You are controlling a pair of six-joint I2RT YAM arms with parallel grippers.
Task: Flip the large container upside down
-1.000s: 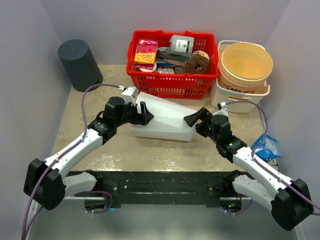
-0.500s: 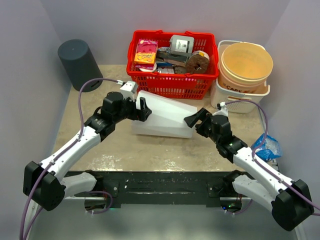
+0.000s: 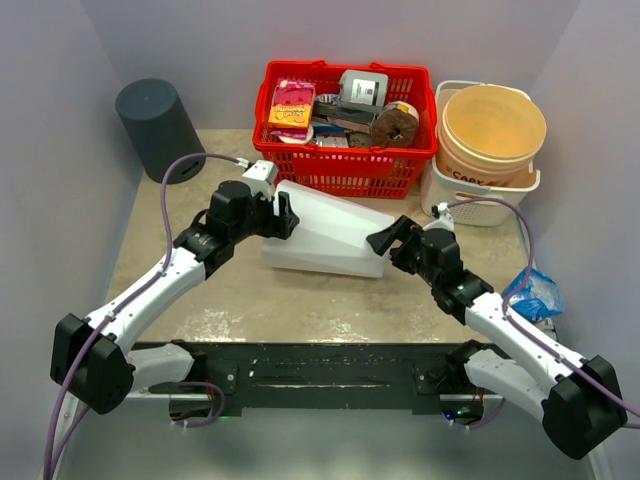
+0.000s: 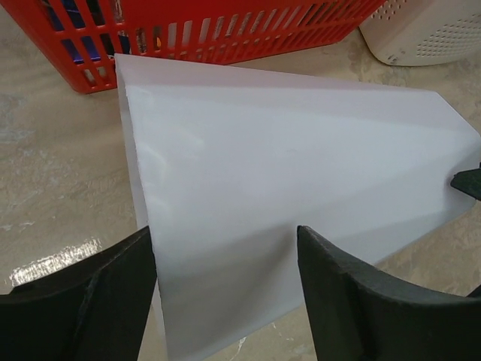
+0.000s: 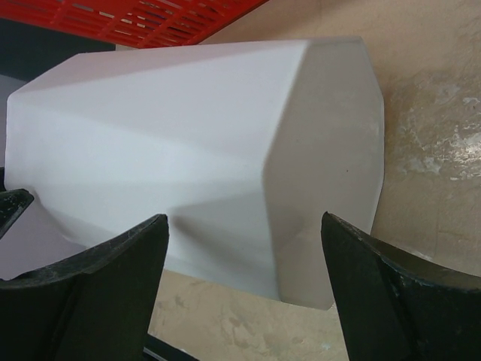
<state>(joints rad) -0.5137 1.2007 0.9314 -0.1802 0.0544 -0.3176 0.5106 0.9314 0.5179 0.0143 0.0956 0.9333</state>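
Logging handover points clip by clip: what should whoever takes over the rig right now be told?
Left tool: jaws wide apart, with the left end of the large container between them. Whether they pinch it cannot be told.
Right tool: open, its jaws astride the container's closed base, not clamping it.
Container: lying on its side on the table, just in front of the red basket, between the two arms.
Done: a tool is placed at each end of the container.
Left: secure a hold, finish the turn and set the container upside down.
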